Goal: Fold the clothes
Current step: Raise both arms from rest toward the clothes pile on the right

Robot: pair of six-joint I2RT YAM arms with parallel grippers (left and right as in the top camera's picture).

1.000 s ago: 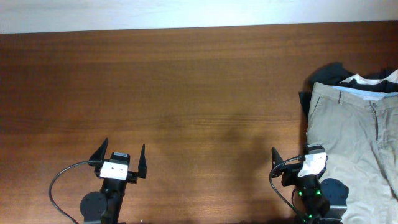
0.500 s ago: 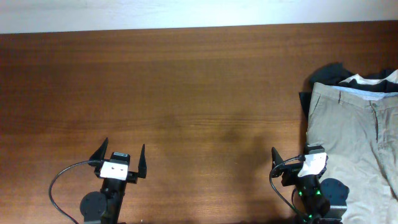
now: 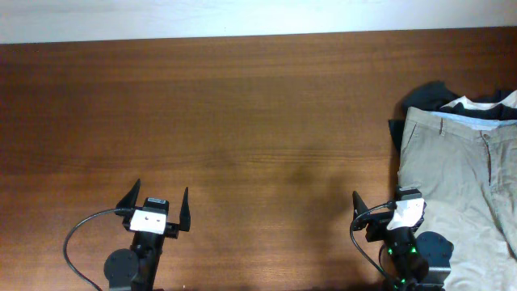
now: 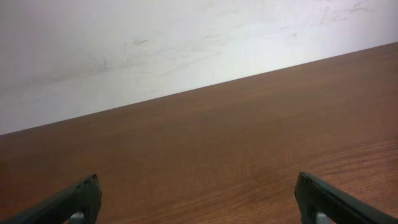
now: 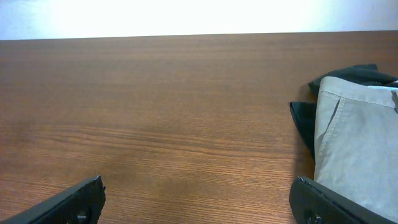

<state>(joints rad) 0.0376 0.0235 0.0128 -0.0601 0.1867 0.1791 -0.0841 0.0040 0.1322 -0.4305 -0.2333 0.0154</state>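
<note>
The khaki shorts (image 3: 460, 174) lie flat at the right edge of the table, waistband toward the far side, partly cut off by the frame. They also show at the right of the right wrist view (image 5: 357, 140). My right gripper (image 3: 376, 199) is open and empty near the front edge, at the shorts' left edge; its right finger is close to the cloth. My left gripper (image 3: 157, 198) is open and empty at the front left, far from the shorts. The left wrist view shows only bare table between its fingers (image 4: 196, 193).
A black garment with white collar trim (image 3: 440, 99) lies under the shorts' waistband at the far right, also seen in the right wrist view (image 5: 348, 74). The wooden table (image 3: 242, 121) ends at a white wall (image 4: 155, 43) at the back.
</note>
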